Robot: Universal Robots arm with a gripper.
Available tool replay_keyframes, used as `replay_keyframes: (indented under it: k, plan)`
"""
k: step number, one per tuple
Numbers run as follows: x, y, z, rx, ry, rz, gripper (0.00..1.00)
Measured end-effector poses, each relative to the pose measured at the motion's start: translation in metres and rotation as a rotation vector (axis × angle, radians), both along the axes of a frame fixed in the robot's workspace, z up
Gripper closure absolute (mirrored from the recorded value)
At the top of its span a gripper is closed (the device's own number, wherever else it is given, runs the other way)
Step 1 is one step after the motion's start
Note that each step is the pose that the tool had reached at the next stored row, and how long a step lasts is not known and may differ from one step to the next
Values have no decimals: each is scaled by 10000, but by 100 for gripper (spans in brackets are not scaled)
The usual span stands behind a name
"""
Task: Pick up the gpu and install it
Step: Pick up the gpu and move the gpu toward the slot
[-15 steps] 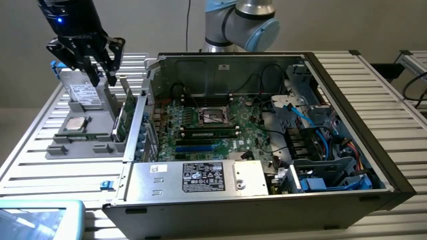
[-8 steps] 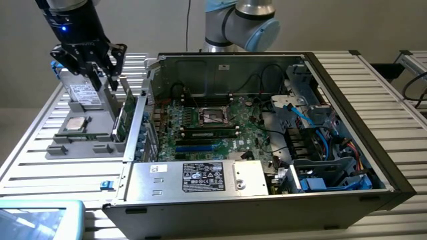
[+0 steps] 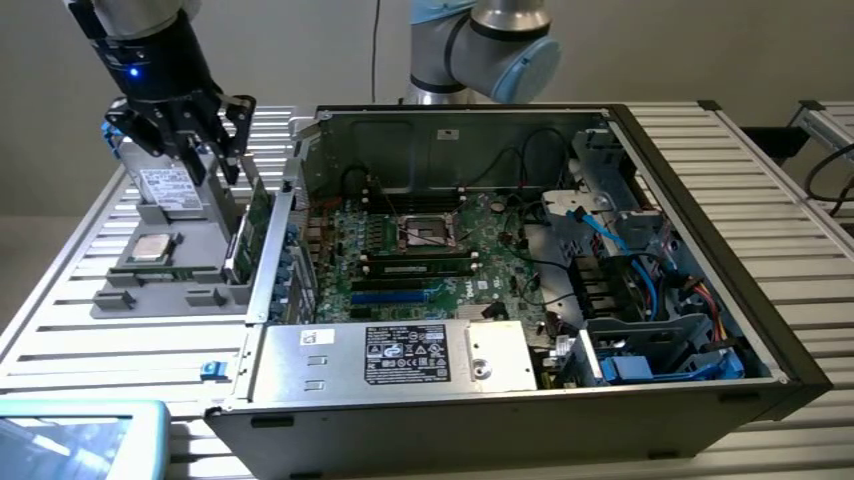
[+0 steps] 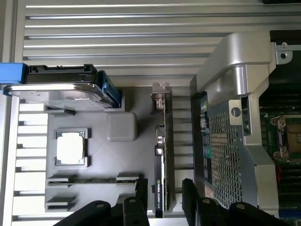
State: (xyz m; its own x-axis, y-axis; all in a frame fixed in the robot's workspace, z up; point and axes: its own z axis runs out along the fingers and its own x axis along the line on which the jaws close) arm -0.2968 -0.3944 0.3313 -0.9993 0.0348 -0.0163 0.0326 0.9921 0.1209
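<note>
While the gripper [image 3: 220,160] hangs at the upper left of the exterior frame, stock reads as follows.

Gripper: black, pointing down over the tray's case-side edge, in line with the gpu beneath it.

Jaws: partly open, nothing clamped. In the wrist view one jaw stands to each side of the card's thin edge. No contact with the card shows.

Gpu [image 4: 162,155]: on edge in a slot of the tray, left of centre in the exterior frame, just beside the case wall. Not lifted, not installed. Stood upright, by my reading, so that its top edge is open to a pinch from above.

Tray [image 4: 123,162]: grey moulded holder on the bench, left of the case. Each part has its own recess, which likely keeps it at a known spot.

Drive [image 3: 167,190]: silver with white label, propped at the tray's far end, upper left, near the gripper but apart from it.

Cpu [image 3: 154,247]: square chip, flat in its recess, mid-left.

Case [image 3: 694,190]: lying on the bench, centre and right of frame. Its side panel is off, so the board can be reached from above.

Board [image 3: 400,250]: green, on the case floor, centre. Blue slots [image 3: 394,297] at its near-left part look empty as far as shows.

Power supply [image 3: 400,355]: grey labelled box, lower centre.

Bench [image 3: 67,340]: slatted aluminium, carrying tray and case.
</note>
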Motion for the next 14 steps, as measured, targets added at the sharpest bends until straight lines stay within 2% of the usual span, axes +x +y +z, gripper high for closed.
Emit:
replay_keyframes:
  k: [4,14]
  plan:
    - [-1,-23,-65,13,11,144,56]
    - [-3,-26,-224,12,18,169,56]
